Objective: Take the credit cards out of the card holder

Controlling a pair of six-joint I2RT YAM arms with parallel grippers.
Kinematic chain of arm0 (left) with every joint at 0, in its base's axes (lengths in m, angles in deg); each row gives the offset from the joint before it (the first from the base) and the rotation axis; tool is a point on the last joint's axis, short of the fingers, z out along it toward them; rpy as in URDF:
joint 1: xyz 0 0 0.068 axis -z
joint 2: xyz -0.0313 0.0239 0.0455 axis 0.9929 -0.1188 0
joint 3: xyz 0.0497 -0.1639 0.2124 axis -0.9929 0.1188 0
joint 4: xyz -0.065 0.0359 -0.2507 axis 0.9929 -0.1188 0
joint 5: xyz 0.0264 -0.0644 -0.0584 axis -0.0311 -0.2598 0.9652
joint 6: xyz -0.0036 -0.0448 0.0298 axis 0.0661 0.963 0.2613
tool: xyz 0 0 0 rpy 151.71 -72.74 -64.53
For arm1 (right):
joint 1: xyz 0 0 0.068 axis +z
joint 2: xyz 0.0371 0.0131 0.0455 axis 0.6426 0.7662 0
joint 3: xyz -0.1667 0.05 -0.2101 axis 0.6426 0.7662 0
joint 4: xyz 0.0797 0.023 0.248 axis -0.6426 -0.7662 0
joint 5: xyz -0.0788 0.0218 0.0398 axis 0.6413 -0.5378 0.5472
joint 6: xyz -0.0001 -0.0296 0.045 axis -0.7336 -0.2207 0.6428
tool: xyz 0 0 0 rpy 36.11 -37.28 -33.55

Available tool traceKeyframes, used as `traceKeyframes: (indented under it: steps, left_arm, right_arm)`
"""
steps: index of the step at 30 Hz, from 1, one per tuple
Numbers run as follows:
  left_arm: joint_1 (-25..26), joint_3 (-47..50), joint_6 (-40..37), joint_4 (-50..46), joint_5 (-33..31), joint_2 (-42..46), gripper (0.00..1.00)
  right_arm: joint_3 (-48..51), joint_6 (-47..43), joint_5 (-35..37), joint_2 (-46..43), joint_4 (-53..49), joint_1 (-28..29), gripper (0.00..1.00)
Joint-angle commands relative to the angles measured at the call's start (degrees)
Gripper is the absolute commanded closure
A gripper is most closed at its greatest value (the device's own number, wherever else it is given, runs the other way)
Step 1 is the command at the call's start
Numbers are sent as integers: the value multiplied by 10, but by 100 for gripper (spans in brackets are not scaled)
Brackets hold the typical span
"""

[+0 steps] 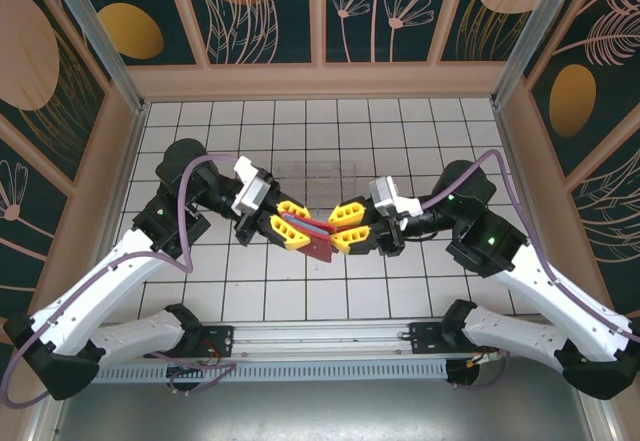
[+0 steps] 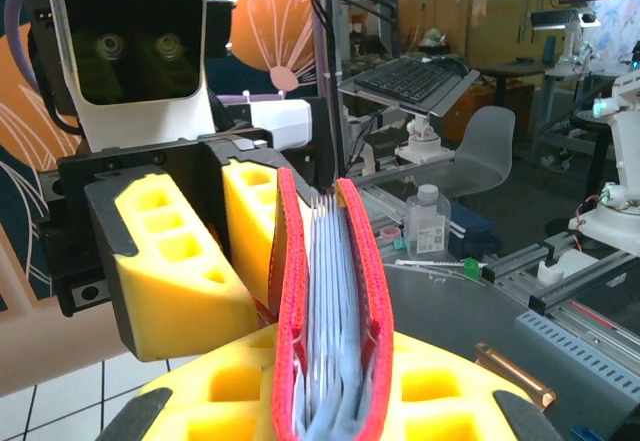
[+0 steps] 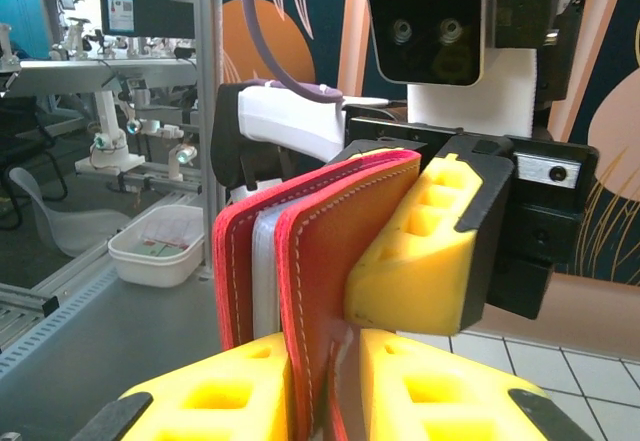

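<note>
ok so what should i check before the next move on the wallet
1. red folding wallet held up off the white tiled table: ok
2. left pincer shut on the wallet: ok
3. right pincer clamped firmly on it: cannot tell
4. wallet opened wide enough to reach cards: not ok, nearly closed
5. a card edge showing among the grey pockets: cannot tell

White arms (image 1: 110,296), yellow foam pincers (image 1: 292,225) (image 1: 350,229)

Overhead view from behind, wrist views close, facing each other, sharing card holder (image 1: 320,245)
</note>
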Motion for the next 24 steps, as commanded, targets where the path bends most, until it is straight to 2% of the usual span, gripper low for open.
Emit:
traceKeyframes:
  steps: [1,6,8,10,12,13,14,17,24]
  left_arm:
    - [4,-20,-9,9,-38,-6,100]
    - [4,-14,-20,7,-62,1,100]
    - [4,-10,-28,2,-89,8,90]
    - [3,-2,-35,-4,-129,17,74]
    - [4,8,-46,-14,-192,31,62]
    - [4,16,-49,-17,-236,39,50]
    - [4,24,-49,-18,-281,49,42]
    - [4,48,-48,-13,-390,85,31]
    - [4,91,-23,-3,-533,133,21]
  right_arm:
    - [-9,-19,48,16,-31,8,78]
    - [-14,-33,56,20,-49,16,93]
    - [-11,-34,70,15,-49,17,97]
    - [-7,-36,95,8,-48,17,100]
    - [-3,-38,129,-1,-49,17,100]
    - [-1,-41,153,-4,-51,17,100]
    - [0,-43,177,-7,-54,17,100]
    - [4,-50,255,-11,-70,17,100]
    - [-17,-43,402,17,-127,17,100]
